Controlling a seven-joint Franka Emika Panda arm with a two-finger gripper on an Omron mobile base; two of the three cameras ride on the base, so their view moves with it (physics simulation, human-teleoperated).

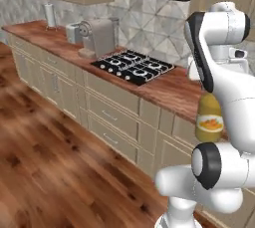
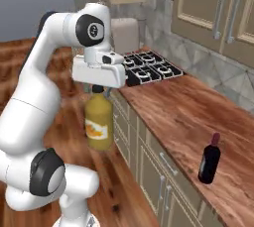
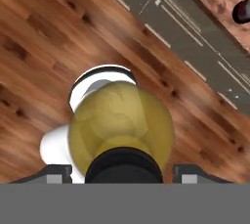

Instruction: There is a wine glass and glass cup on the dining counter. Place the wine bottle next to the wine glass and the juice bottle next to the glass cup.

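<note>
The juice bottle [image 2: 99, 124] hangs upright from the gripper [image 2: 98, 90], pinched at its dark cap, with its long axis straight down below the hand. It is off the wall counter [image 2: 198, 117], out over the wooden floor [image 1: 45, 167] in front of the drawers. With one arm there is no choice of hand. What matters for the coming move is that the bottle is already in hand and clear of the counter edge, while the dining counter with the glasses lies outside these frames, so I judge a carry has to come first.

The right base view shows the wine bottle [image 2: 210, 164] standing upright on the wall counter, well apart from the gripper and apparently untouched. The left base view shows the stove [image 1: 133, 65] and the juice bottle's label. The hand view looks down the bottle's shoulders to the floor; the fingers' contact is probably on the cap, though it is partly hidden there.
</note>
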